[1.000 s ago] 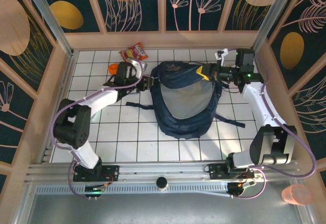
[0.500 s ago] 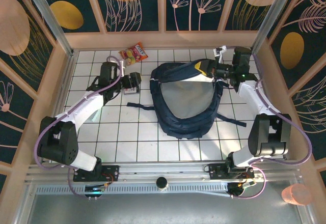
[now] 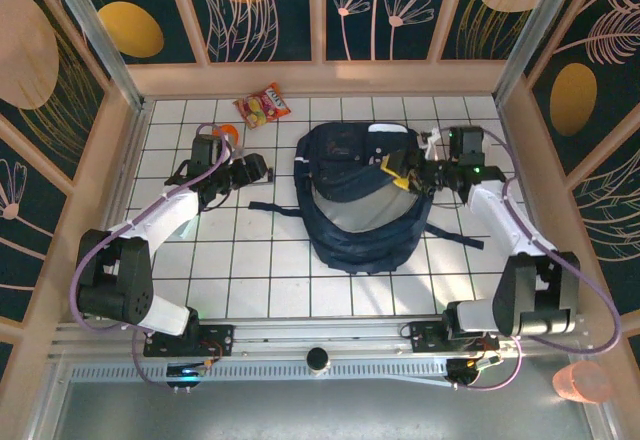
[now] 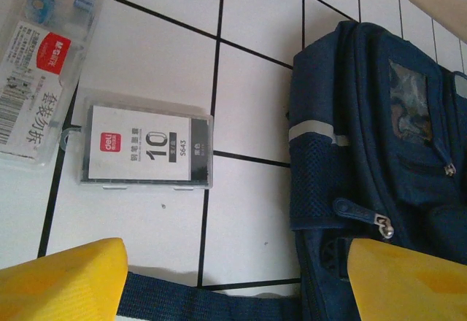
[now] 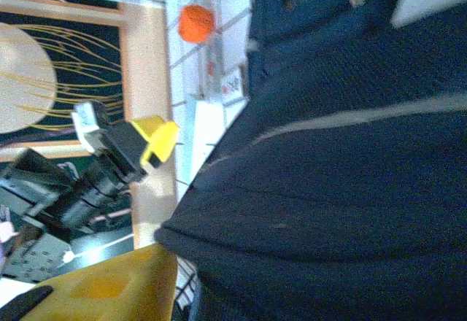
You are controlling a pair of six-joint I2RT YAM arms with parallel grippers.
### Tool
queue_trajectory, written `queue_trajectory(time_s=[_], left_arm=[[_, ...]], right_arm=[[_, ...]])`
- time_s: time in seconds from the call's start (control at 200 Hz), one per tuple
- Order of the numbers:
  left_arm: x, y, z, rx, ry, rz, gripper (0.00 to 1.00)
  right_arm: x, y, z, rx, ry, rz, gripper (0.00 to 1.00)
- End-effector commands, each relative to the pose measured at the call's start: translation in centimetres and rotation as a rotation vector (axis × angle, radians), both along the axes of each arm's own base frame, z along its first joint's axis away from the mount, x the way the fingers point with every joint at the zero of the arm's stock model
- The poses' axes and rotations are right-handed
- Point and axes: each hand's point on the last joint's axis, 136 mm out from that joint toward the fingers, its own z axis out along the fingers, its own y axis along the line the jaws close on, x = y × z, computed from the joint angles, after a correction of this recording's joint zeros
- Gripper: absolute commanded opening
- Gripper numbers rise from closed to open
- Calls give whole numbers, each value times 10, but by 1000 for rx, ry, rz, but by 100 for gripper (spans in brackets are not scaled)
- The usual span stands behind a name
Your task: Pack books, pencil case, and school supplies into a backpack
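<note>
Since half a second ago the right gripper has sunk from the backpack's lifted rim onto its upper right, and the opening has sagged. Its spread is unclear, with fabric against one yellow finger. The left gripper gapes wide and empty just left of the backpack, near the clear box of ink cartridges.

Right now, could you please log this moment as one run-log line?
left end effector: open beside backpack | right end effector: at backpack rim, grip unclear | pencil case, ink cartridge box: on table, unpacked

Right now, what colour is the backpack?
Navy blue with a pale stripe; left wrist view shows the backpack best.
</note>
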Motion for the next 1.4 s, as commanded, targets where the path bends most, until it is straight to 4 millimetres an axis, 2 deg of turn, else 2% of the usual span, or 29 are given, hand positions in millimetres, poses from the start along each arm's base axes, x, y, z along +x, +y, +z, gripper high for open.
queue_trajectory(time_s=[0.0, 0.115, 0.245, 0.38, 0.41, 0.43, 0.606, 0.721, 0.816, 0.911, 1.036, 1.206, 1.236, 1.391], left_arm=[[-7, 0, -3, -35, 40, 17, 79], [-9, 0, -3, -39, 45, 14, 78], [-9, 15, -2, 35, 35, 33, 80], [-7, 51, 5, 231, 3, -37, 84], [-10, 61, 0, 303, 12, -66, 86], [-6, 65, 9, 349, -15, -91, 87], [-15, 115, 8, 771, -2, -256, 94], [-15, 143, 3, 828, 6, -265, 95], [-18, 160, -10, 818, 43, -286, 95], [-22, 176, -32, 841, 125, -321, 95], [-17, 186, -52, 781, 171, -337, 96], [-11, 185, -74, 741, 207, -410, 96], [-12, 188, -88, 741, 249, -419, 96], [-13, 190, -110, 730, 317, -453, 96]], right_arm=[[-27, -12, -28, -81, 120, -66, 52], [-39, -11, -29, -42, 114, -91, 52], [-29, -5, -10, 59, 30, -111, 45], [-13, -2, 7, 86, -33, -119, 29], [-10, -2, 11, 88, -44, -118, 26], [-9, -1, 12, 89, -49, -115, 24], [3, 5, 30, 130, -96, -108, 15], [12, 9, 46, 183, -143, -105, 11], [23, 10, 62, 231, -185, -120, 8], [36, 10, 79, 296, -217, -156, 6], [52, 7, 94, 348, -252, -219, 5], [61, 11, 94, 341, -241, -227, 5], [62, 12, 92, 336, -235, -224, 5], [65, 14, 93, 317, -232, -223, 5]])
